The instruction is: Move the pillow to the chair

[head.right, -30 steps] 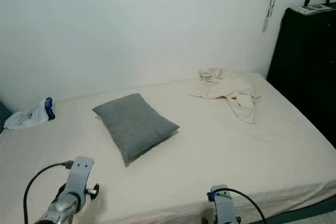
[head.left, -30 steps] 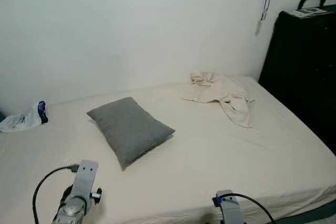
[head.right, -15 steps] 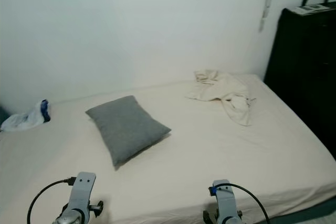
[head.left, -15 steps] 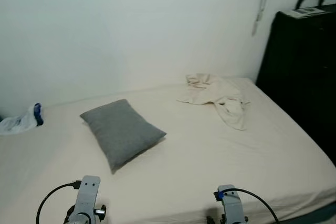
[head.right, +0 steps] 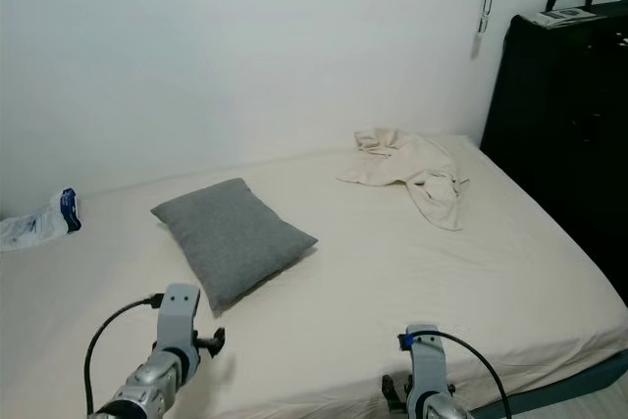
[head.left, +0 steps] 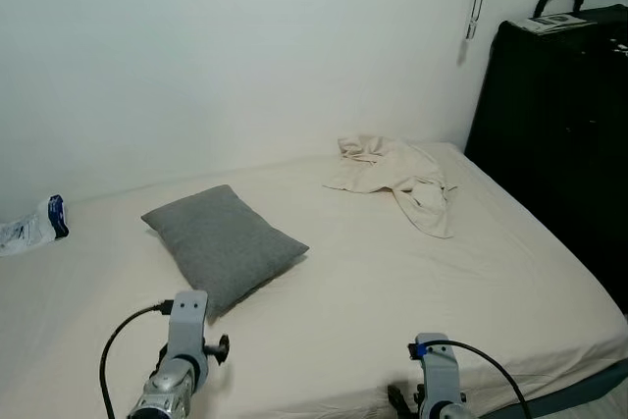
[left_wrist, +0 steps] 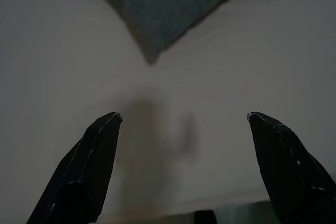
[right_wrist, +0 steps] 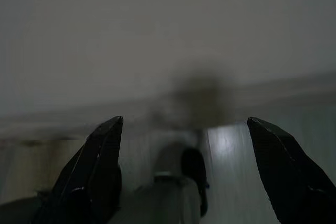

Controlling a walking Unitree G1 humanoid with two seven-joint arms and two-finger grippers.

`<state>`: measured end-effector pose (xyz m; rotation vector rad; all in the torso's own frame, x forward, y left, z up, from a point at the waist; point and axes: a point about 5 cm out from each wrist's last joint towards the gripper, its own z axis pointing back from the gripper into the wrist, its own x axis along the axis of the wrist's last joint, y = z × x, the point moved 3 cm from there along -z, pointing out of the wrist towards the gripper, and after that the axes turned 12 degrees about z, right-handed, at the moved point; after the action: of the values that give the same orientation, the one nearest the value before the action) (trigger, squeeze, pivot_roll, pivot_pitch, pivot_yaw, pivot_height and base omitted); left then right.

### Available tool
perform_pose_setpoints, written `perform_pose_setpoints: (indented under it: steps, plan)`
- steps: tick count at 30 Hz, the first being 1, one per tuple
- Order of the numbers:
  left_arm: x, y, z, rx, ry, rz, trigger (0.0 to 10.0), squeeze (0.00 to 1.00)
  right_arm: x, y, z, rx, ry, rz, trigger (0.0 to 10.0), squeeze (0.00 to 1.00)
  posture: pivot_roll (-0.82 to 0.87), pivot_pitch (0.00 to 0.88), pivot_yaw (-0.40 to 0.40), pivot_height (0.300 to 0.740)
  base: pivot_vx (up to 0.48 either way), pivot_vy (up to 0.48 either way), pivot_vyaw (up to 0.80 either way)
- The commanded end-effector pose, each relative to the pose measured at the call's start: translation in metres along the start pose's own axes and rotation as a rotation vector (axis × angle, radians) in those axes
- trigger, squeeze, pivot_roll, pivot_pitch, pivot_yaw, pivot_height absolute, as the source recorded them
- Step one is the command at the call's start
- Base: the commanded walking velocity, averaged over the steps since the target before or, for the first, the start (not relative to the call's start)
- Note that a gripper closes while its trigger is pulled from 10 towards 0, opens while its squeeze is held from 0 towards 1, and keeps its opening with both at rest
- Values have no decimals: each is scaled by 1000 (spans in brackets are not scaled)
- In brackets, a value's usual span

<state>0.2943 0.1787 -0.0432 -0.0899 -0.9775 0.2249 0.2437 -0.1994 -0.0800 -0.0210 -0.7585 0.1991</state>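
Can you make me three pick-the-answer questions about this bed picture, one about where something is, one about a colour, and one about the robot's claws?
1. Where does the crumpled cream cloth lie?
A. on the floor
B. on the bed's far right part, near the black cabinet
C. on top of the pillow

2. What colour is the square fabric pillow?
A. grey
B. red
C. yellow

3. How is the left claw?
A. shut on the pillow
B. shut on the cloth
C. open, holding nothing

Answers:
1. B, the cloth rests on the cream bed sheet by the far right corner.
2. A, the pillow is plainly grey.
3. C, in the left wrist view the two black fingers stand wide apart above the sheet, short of the pillow's corner.
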Motion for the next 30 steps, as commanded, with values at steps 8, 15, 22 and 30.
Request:
perform_pose_setpoints:
  steps: [8,15,22,30]
  plan:
    - [25,-18,-5,-71,-89,65,10000,0,9,8,-2,26,-51,-25,10000,0,-168,0,86,640,0,0,0]
    - [53,-43,-9,-164,-184,90,10000,0,10,16,-2,48,-68,-23,10000,0,-172,0,89,605,0,0,0]
    - [94,-69,-7,-242,-347,-57,10000,0,11,27,-3,78,-89,-13,10000,0,-174,17,94,570,0,0,0]
    - [135,-98,6,-272,-597,-390,10000,0,16,36,-2,96,-135,-35,10000,0,-168,47,107,555,0,0,0]
